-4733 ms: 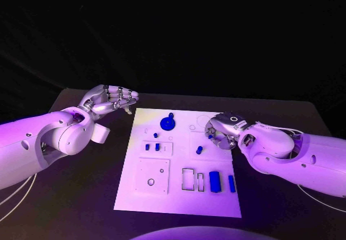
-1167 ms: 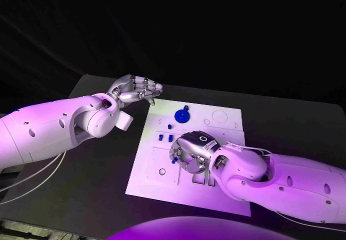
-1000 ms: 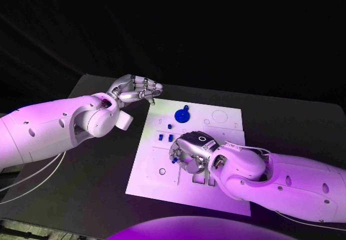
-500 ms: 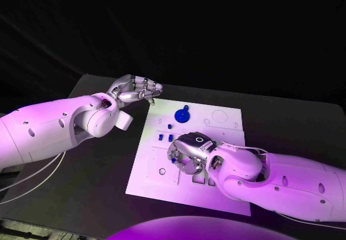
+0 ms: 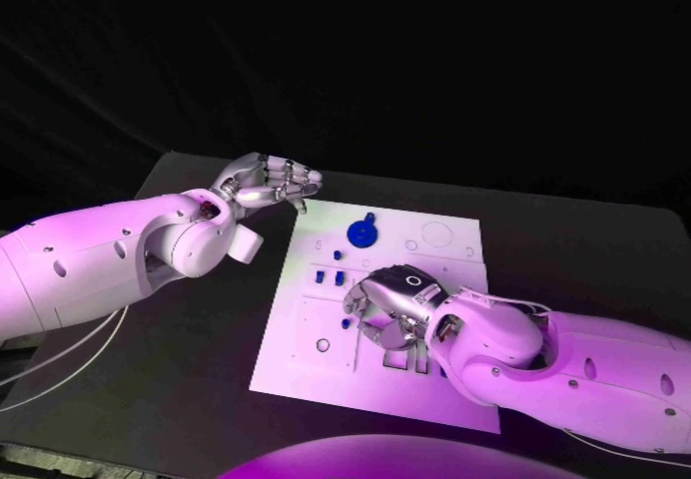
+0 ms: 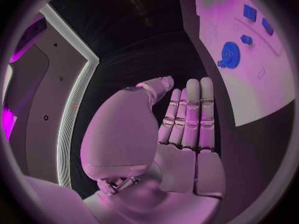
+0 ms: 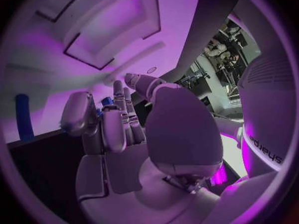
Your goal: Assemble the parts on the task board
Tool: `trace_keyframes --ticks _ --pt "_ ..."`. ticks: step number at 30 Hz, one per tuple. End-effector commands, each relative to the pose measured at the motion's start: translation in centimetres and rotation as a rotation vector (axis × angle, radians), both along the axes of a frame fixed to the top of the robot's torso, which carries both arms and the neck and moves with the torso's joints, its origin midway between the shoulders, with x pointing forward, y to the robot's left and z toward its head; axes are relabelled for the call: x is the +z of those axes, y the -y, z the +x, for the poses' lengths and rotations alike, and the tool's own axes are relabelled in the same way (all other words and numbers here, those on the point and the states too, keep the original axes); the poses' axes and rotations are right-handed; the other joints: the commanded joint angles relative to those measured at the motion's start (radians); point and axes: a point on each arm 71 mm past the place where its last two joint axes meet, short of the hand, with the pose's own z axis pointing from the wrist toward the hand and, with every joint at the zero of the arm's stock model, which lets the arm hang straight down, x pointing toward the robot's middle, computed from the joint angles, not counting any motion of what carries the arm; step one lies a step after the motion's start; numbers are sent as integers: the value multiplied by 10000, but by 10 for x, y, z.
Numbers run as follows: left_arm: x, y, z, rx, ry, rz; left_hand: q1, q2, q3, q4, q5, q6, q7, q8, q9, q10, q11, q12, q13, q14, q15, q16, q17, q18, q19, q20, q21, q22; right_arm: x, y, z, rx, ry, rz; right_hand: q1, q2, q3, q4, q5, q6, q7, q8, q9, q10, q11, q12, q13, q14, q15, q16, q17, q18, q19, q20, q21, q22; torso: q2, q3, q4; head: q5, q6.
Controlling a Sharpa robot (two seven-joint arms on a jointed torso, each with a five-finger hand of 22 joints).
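The white task board point(image 5: 306, 374) lies in the middle of the black table. A blue gear point(image 5: 360, 235) stands near its far edge, with small blue parts point(image 5: 329, 279) just in front of it. My right hand point(image 5: 388, 305) hovers low over the board's middle and has just let go of a small blue part point(image 5: 347, 321) by its fingertips; the right wrist view shows that part point(image 7: 107, 101) beyond the fingers, on the board point(image 7: 124, 15). My left hand point(image 5: 268, 184) hangs above the table off the board's far left corner, fingers curled together, holding nothing. The left wrist view shows the gear point(image 6: 229, 54) on the board point(image 6: 255, 84).
Rectangular recesses point(image 7: 106, 32) are cut into the board under my right hand, and a blue bar point(image 7: 24, 117) lies beside them. My right forearm point(image 5: 576, 369) covers the board's near right part. Bare black table point(image 5: 188, 379) lies to the left.
My right hand has come from the board's right edge to its middle with the blue part. In the last second it let go of the part and shifted a little. The left hand kept its pose.
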Motion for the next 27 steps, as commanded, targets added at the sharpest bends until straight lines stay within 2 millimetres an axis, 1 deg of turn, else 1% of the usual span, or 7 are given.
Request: trace_keyframes --ticks 1,10,13,15,16,21,27 --pt "0 1 -1 -160 -37 -99 7 101 -80 5 -1 25 50 42 -1 -72 28 57 -9 -66 17 -44 -15 132 -64 -9 -64 -17 9 7 -1 -208 372 352 -7 -134 -65 -2 9 -88 -3 -68 -13 -96 10 59 -9 386 85 -47 -18 9 -60 17 -41 1221 3 2 -1 -21 26" --pt "0 -1 -1 -122 -40 -81 9 107 -84 3 -1 27 48 46 0 -81 28 61 -8 -70 18 -48 -18 132 -65 -8 -70 -20 33 56 13 -1251 512 -94 -274 -182 -760 12 5 -103 -53 -130 -60 -429 72 129 -75 372 111 -24 -94 22 -79 74 -206 1155 -18 -2 -22 -145 100" --pt "-1 -1 -1 -125 -44 -82 9 107 -84 3 -1 27 48 46 0 -81 28 61 -8 -70 18 -48 -18 132 -65 -8 -70 -20 36 75 21 -1645 433 -509 -173 -85 -2250 136 78 -310 -113 -371 -223 -906 97 227 -195 330 213 -37 -251 101 -206 109 -677 979 -10 -1 -10 -199 133" --pt "-1 -1 -1 -129 -51 -82 9 107 -84 3 -1 27 48 46 0 -81 28 61 -8 -70 18 -48 -18 132 -65 -8 -70 -20 36 82 23 -1780 405 -666 546 260 -3684 624 111 -260 -135 -505 -422 -1097 174 495 -262 301 189 -22 -391 127 -231 179 -1008 841 1 3 -6 -215 154" --pt "-2 -1 -1 -132 -56 -82 9 107 -84 3 -1 27 48 46 0 -81 28 61 -8 -70 18 -48 -18 132 -65 -8 -70 -20 36 86 25 -1842 396 -752 709 311 -4029 886 117 -404 -77 -637 -537 -1247 151 532 -303 278 222 -45 -481 143 -214 161 -1085 809 4 7 -6 -225 160" --pt "-3 -1 -2 -150 -77 -85 13 117 -90 -3 -1 35 46 55 3 -89 28 72 -5 -75 19 -52 -22 133 -67 -6 -78 -26 33 99 30 -2034 345 -1144 1286 411 -4745 1546 121 -571 -111 -754 -820 -1342 152 696 -324 290 214 44 -478 128 -95 151 -1060 803 13 16 -4 -266 176" --pt "-3 0 -2 -167 -89 -90 13 117 -90 -3 -1 35 46 55 3 -89 28 72 -5 -75 19 -52 -22 133 -67 -6 -78 -26 27 102 31 -2010 242 -1448 1430 445 -4814 1676 125 -520 -111 -733 -861 -1342 150 721 -325 304 213 92 -431 121 -70 149 -1034 812 20 13 5 -275 167"
